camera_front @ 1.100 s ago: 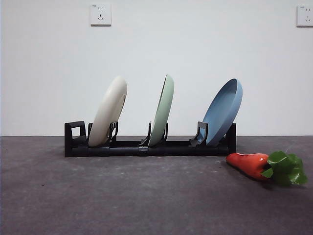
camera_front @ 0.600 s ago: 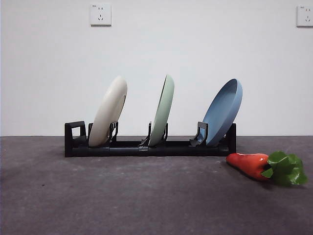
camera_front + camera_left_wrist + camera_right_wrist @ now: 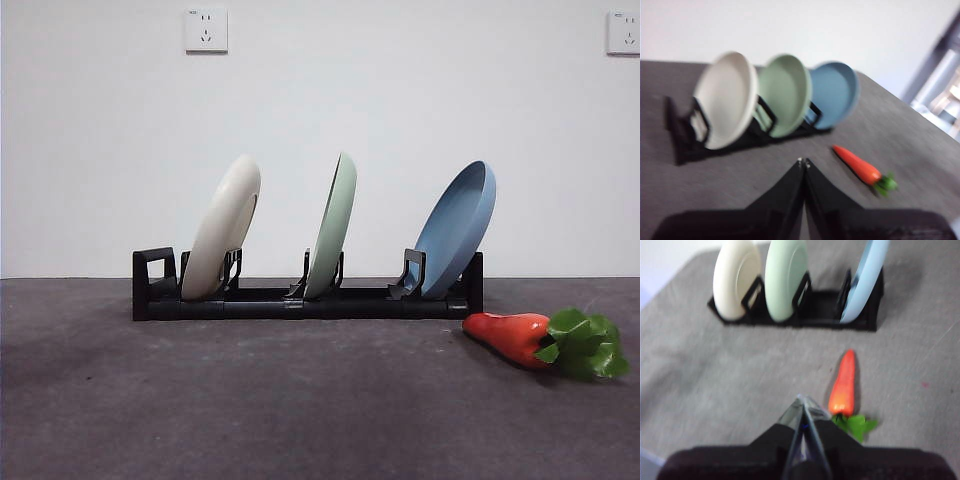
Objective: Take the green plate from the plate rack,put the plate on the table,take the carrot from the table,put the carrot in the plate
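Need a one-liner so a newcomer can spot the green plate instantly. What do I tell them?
Find the long black plate rack standing on the dark grey table; three plates lean in its slots. The green plate is the middle one, pale sage, between a cream-white plate and a blue plate.

Rack (image 3: 300, 300): black plastic, slight sheen. Three plates, incl. green plate (image 3: 333, 225): smooth, matt. Carrot (image 3: 510, 335): glossy orange-red body, leaves look like plastic. Table (image 3: 250, 400): dark grey, matt, finely mottled.
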Available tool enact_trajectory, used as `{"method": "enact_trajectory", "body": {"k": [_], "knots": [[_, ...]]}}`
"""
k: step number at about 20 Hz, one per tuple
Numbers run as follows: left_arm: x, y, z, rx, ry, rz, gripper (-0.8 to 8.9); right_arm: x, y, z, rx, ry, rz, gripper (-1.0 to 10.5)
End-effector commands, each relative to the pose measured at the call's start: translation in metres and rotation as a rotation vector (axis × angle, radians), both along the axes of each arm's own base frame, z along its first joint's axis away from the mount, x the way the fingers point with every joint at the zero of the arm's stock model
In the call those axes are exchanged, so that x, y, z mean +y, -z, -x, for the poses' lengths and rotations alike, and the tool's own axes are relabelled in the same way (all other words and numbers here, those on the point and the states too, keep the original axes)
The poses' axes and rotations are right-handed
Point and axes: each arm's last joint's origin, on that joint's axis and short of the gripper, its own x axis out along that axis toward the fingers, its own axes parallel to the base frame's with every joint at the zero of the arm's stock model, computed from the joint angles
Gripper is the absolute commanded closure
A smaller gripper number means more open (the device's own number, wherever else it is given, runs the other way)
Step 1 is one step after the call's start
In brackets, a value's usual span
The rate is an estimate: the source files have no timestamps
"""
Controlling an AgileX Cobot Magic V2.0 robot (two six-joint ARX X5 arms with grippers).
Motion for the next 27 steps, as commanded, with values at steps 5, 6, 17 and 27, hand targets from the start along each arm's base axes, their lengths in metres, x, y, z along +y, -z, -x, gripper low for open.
{"method": "enact_trajectory", "body": {"k": [5,6,17,27], "knots": [[-0.002,-0.015,0.003,0.086,0.115,-0.097,8.21,0.001,-0.011,-0.007,0.170,-0.078,0.096,9.6],[-0.001,-0.015,0.003,0.102,0.116,-0.104,8.21,0.001,-0.009,-0.007,0.187,-0.080,0.099,9.6],[-0.001,-0.015,-0.001,0.123,0.106,-0.082,1.53,0.001,-0.008,-0.008,0.215,-0.070,0.088,2.9],[-0.048,-0.083,-0.078,0.009,0.296,-0.028,1.53,0.001,-0.008,-0.008,0.216,-0.069,0.088,2.9]]}}
